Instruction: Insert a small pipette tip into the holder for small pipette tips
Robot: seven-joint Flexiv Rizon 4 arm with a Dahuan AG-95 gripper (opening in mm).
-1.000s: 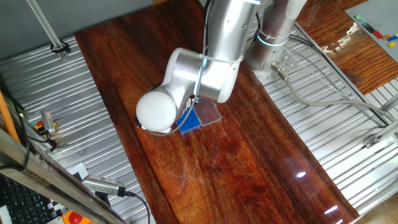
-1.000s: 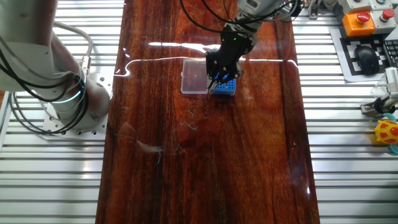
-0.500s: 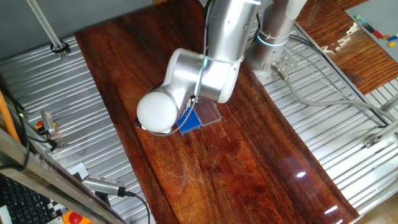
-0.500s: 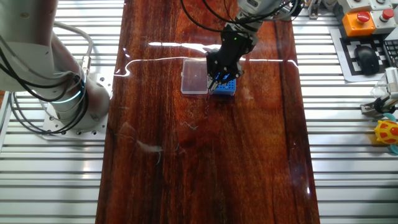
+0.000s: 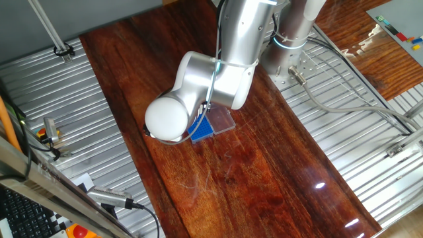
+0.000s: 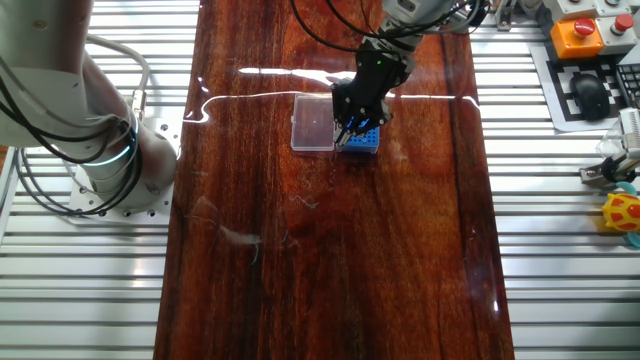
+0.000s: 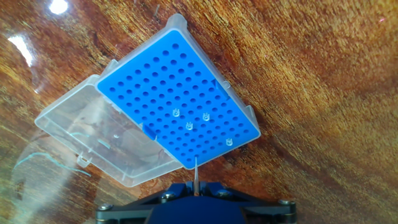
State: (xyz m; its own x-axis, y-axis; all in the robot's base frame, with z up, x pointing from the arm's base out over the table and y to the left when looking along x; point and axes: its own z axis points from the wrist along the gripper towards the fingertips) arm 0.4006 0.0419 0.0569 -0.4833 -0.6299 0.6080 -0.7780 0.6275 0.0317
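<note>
The holder for small pipette tips (image 7: 180, 99) is a blue box with a grid of tiny holes, joined to its open clear lid (image 7: 99, 140). Several clear tips sit in its holes. It also shows in one fixed view (image 5: 203, 127) and in the other fixed view (image 6: 365, 140). My gripper (image 7: 196, 186) is shut on a small pipette tip (image 7: 196, 171), a thin pale needle pointing at the holder's near corner. In the other fixed view the gripper (image 6: 347, 135) hangs just over the holder. In one fixed view the arm hides the fingers.
The dark wooden table top (image 6: 330, 260) lies between ribbed metal side panels (image 6: 560, 250). The arm's base (image 6: 110, 150) stands at the left. A black mouse, an orange box and a yellow toy (image 6: 622, 212) lie at the right edge.
</note>
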